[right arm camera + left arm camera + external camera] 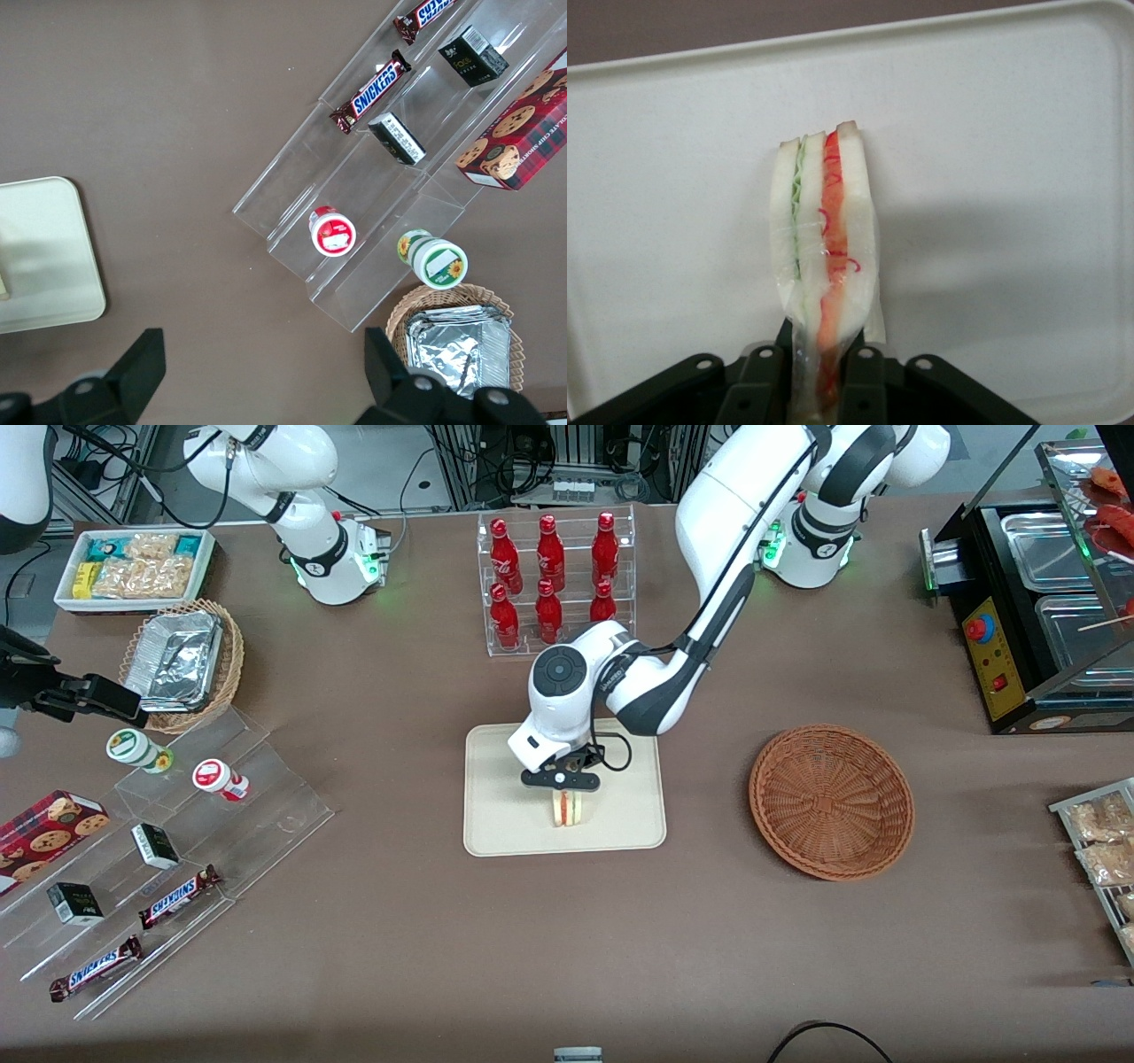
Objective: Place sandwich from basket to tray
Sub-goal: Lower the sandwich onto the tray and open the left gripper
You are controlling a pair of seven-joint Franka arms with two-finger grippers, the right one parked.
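Pinching the small triangular sandwich [824, 239] of pale white bread, red and green filling showing along its cut edge under clear wrap, between the two dark fingers [764, 390] of the left arm's hand [562, 783]. Standing on edge, cut face turned up toward the wrist camera, fingers pressed against the bread on both sides at one end. Poised directly over the flat cream-beige rectangular tray [496, 815] with rounded corners and a low rim, sandwich just under the hand and low over the tray's surface; contact with the tray cannot be told. Casting a soft shadow on the tray right beside the sandwich. Sitting well apart from the hand, toward the working arm's end of the brown tabletop [567, 948], the round, shallow, reddish-brown woven wicker basket [831, 802], nothing visible inside it. Standing farther from the front camera than the hand, a clear acrylic rack of red bottles [554, 580]. Lying toward the parked arm's end, a clear stepped display [177, 868] with chocolate bars, small boxes and two capped cups.
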